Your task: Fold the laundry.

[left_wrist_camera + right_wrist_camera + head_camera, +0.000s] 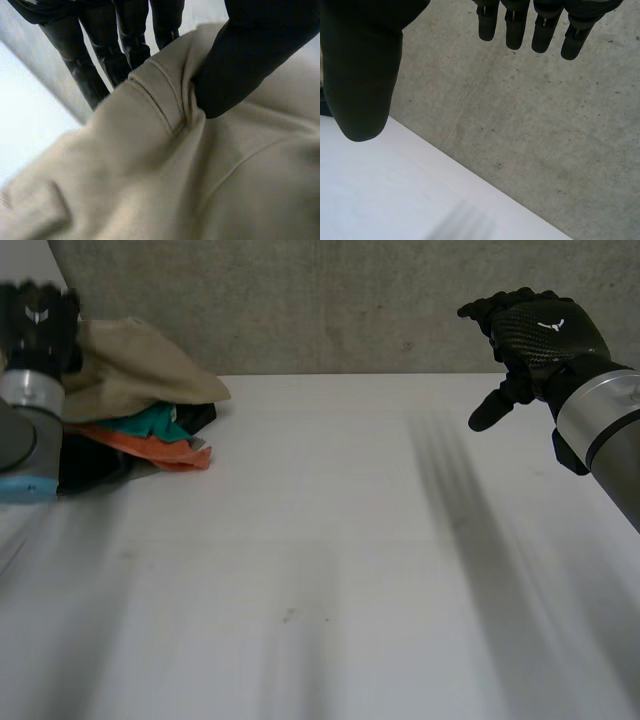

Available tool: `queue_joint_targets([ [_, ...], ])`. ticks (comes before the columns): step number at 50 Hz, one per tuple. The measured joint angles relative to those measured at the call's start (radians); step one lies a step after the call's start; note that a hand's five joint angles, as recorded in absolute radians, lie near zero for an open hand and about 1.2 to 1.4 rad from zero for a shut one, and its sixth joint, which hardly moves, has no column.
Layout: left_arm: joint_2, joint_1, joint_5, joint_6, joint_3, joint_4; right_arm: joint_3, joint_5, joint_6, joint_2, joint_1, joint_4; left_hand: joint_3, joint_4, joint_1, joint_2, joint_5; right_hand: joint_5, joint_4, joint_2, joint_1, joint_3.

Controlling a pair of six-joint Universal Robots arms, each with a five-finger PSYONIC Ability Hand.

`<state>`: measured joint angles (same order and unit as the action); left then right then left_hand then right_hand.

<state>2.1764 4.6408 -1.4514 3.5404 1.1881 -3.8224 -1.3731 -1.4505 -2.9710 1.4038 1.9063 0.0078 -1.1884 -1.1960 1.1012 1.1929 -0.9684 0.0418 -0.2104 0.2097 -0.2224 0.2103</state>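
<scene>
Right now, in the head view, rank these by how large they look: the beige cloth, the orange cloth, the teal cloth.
1. beige cloth, clearly largest.
2. orange cloth.
3. teal cloth, smallest.
The last two are close and partly buried, so only their showing parts count.

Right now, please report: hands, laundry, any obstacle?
Left hand pinching beige cloth on top of the pile. Right hand open, raised above the table. Nothing folded yet. No obstacle seen.
</scene>
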Motion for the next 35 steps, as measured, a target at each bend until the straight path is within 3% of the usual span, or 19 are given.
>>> queue_joint_targets([
  [6, -0.298, -0.184, 0.004, -0.189, 0.149, 0.033, 0.004, -0.002, 0.007, 0.002, -0.005, 0.000, 0.000, 0.000, 0.027, 0.001, 0.000, 0.000, 0.000, 0.000, 0.000, 0.000],
  [12, -0.417, -0.369, 0.005, -0.341, 0.258, 0.106, 0.008, -0.003, 0.006, 0.004, -0.011, -0.002, 0.000, -0.004, 0.027, 0.002, -0.023, 0.000, 0.000, 0.000, 0.000, 0.000],
  [19, -0.298, -0.557, -0.001, -0.402, 0.335, 0.200, 0.015, 0.006, 0.008, 0.001, -0.014, -0.004, 0.009, 0.006, 0.012, -0.008, -0.014, 0.000, 0.000, 0.000, 0.000, 0.000],
  [21, -0.233, -0.595, -0.003, -0.403, 0.339, 0.240, 0.017, 0.009, 0.010, -0.005, -0.015, -0.003, 0.246, 0.247, -0.236, -0.269, 0.215, 0.000, 0.000, 0.000, 0.000, 0.000],
  [22, -0.198, -0.612, -0.004, -0.401, 0.337, 0.267, 0.018, 0.010, 0.013, -0.009, -0.015, -0.002, 0.467, 0.455, -0.451, -0.474, 0.416, 0.000, 0.000, 0.000, 0.000, 0.000],
  [23, -0.175, -0.622, -0.004, -0.399, 0.334, 0.289, 0.019, 0.011, 0.016, -0.015, -0.015, -0.001, 0.467, 0.455, -0.451, -0.474, 0.416, 0.000, 0.000, 0.000, 0.000, 0.000],
  [24, -0.150, -0.632, -0.005, -0.396, 0.329, 0.318, 0.020, 0.013, 0.023, -0.022, -0.015, 0.000, 0.637, 0.650, -0.624, -0.646, 0.601, 0.000, 0.000, 0.000, 0.000, 0.000],
  [26, -0.114, -0.644, -0.007, -0.389, 0.315, 0.384, 0.020, 0.018, 0.049, -0.042, -0.014, 0.002, 0.755, 0.776, -0.685, -0.765, 0.730, 0.000, 0.000, 0.000, 0.000, 0.000],
  [35, -0.251, -0.594, -0.003, -0.375, 0.309, 0.502, 0.015, 0.022, 0.238, -0.080, -0.006, 0.057, 0.874, 0.885, -0.776, -0.877, 0.843, 0.000, 0.000, 0.000, 0.000, 0.000],
])
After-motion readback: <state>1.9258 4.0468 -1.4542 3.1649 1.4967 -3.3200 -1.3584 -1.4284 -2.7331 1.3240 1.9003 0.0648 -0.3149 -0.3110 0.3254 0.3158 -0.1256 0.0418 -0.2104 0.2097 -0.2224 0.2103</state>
